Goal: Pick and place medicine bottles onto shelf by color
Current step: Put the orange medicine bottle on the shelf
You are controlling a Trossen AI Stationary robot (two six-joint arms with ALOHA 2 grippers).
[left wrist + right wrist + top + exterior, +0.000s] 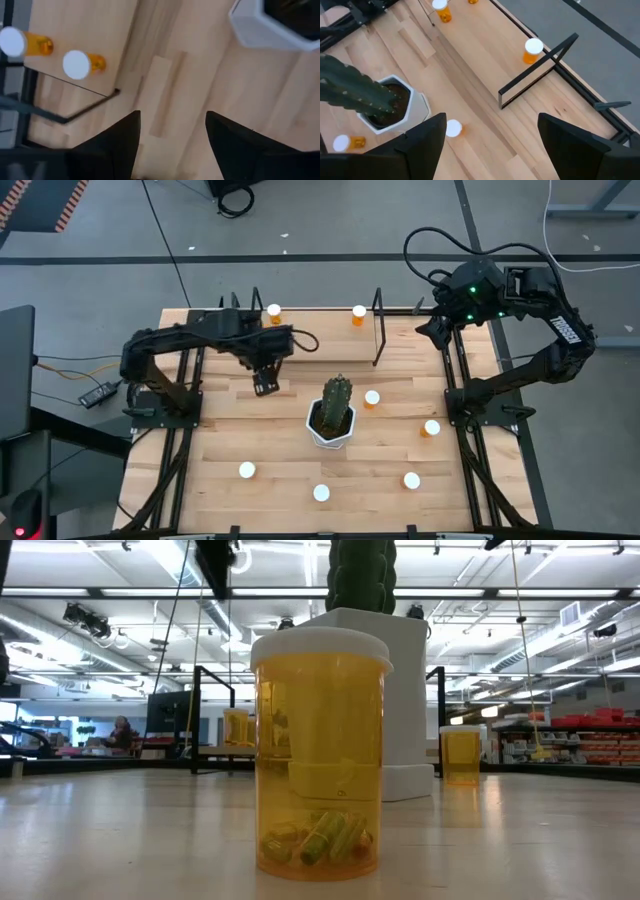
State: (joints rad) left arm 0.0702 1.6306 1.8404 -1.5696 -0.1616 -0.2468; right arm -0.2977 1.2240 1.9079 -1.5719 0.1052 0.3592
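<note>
A: Here, the left gripper (pixel 265 383), fingers spread and empty, hangs over bare table just in front of the shelf (pixel 320 330). Which medicine bottles lie nearest?

B: The five loose medicine bottles (pixel 372 398) stand upright, caps up, in front of the cactus (pixel 335 405) and to its right. Three more stand on the shelf. The right gripper (pixel 490 145), likewise spread and empty, waits at the far corner; it seems nearer those right of the cactus.
</note>
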